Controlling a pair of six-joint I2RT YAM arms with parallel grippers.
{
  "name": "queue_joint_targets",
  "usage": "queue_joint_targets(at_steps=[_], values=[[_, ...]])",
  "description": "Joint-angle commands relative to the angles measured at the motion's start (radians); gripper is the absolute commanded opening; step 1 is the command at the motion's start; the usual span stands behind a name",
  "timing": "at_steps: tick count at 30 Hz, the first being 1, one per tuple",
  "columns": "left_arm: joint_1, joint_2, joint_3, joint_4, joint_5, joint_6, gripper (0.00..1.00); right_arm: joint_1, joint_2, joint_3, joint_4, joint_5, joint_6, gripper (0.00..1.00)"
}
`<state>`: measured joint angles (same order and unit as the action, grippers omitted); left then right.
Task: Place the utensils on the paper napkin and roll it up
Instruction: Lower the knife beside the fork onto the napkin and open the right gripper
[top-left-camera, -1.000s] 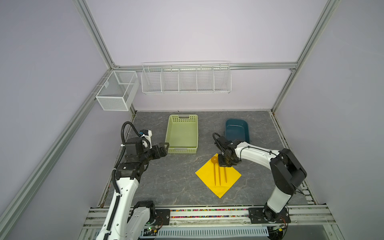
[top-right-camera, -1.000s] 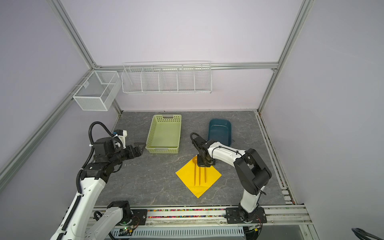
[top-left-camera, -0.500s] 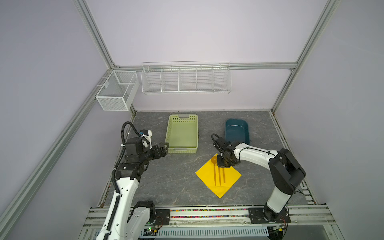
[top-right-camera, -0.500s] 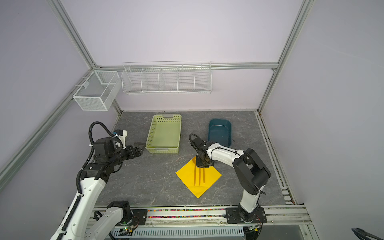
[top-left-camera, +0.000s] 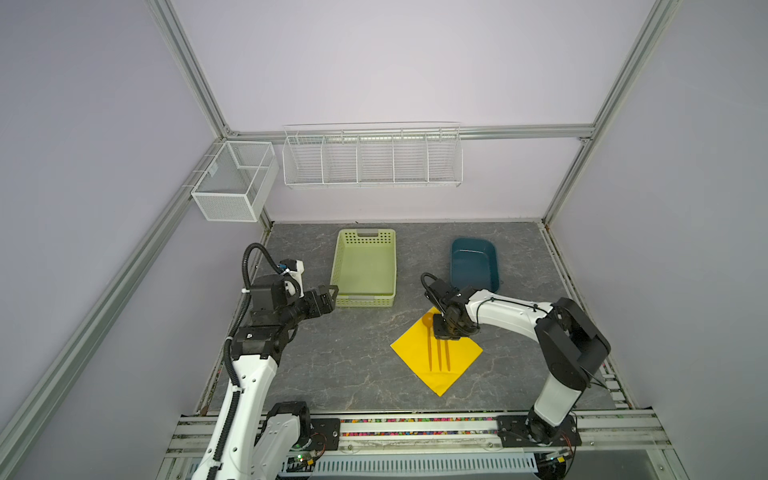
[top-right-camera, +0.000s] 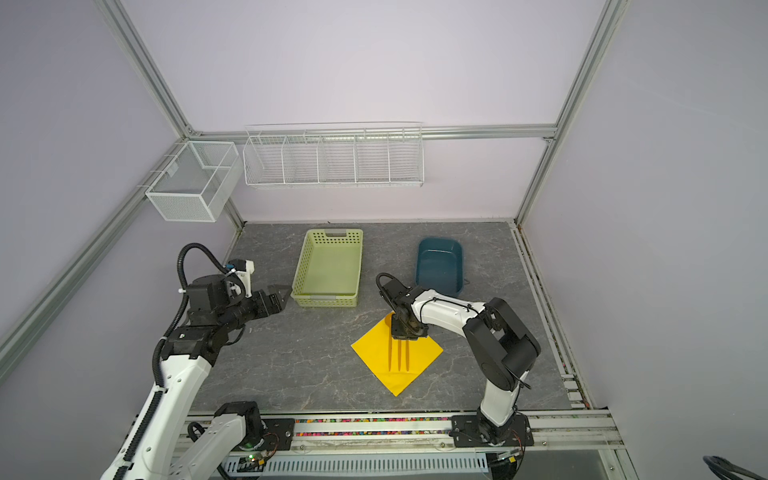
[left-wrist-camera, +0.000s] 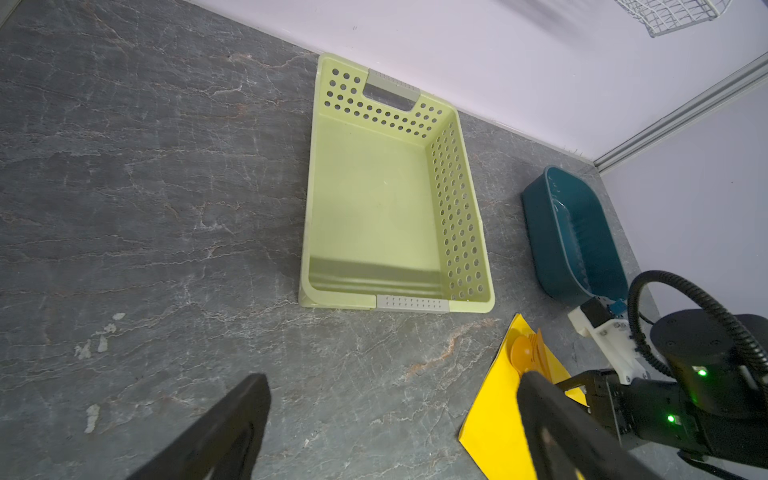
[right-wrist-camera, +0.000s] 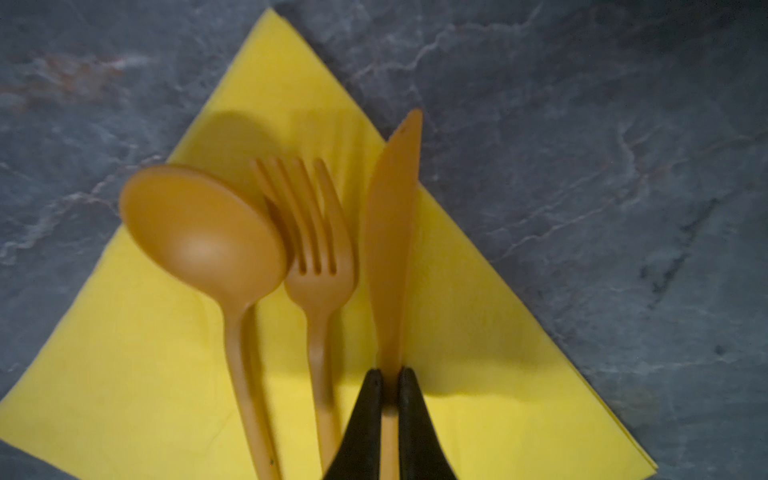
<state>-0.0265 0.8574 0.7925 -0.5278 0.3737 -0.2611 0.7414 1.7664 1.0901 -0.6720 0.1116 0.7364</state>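
Observation:
The yellow paper napkin (top-left-camera: 463, 359) (top-right-camera: 370, 353) (right-wrist-camera: 124, 353) lies as a diamond on the grey table, in front of the green basket. Three orange utensils lie side by side on it: spoon (right-wrist-camera: 203, 232) (top-left-camera: 428, 321), fork (right-wrist-camera: 316, 249) and knife (right-wrist-camera: 390, 232) (top-left-camera: 448, 355). My right gripper (right-wrist-camera: 390, 380) (top-left-camera: 445, 332) (top-right-camera: 405, 332) is low over the napkin's far half, shut on the knife's handle. It hides the fork's and knife's heads in both top views. My left gripper (top-left-camera: 330, 291) (top-right-camera: 282, 293) (left-wrist-camera: 392, 384) hangs open and empty left of the basket's near corner. The left wrist view shows the napkin (left-wrist-camera: 494, 415) and spoon bowl (left-wrist-camera: 521, 351).
A pale green perforated basket (top-left-camera: 365, 266) (left-wrist-camera: 461, 216) stands empty at the back middle. A dark blue tub (top-left-camera: 473, 266) (left-wrist-camera: 577, 232) sits to its right, just behind my right arm. White wire racks (top-left-camera: 372, 156) hang on the back wall and left corner.
My right gripper has edged slightly left over the napkin, still shut on the knife. The left arm has not moved.

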Motion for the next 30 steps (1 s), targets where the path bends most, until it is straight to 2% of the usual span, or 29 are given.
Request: queue_joint_targets(at_steps=[1, 19, 30], values=[[-0.001, -0.01, -0.01, 0.011, -0.002, -0.006, 0.94, 0.007, 0.01, -0.016, 0.013, 0.009, 0.039, 0.1], [-0.001, -0.007, -0.011, 0.011, -0.005, -0.006, 0.94, 0.014, -0.027, -0.029, -0.014, 0.037, 0.051, 0.11], [-0.001, -0.006, -0.01, 0.011, -0.004, -0.005, 0.94, 0.014, -0.001, -0.036, 0.007, 0.027, 0.05, 0.12]])
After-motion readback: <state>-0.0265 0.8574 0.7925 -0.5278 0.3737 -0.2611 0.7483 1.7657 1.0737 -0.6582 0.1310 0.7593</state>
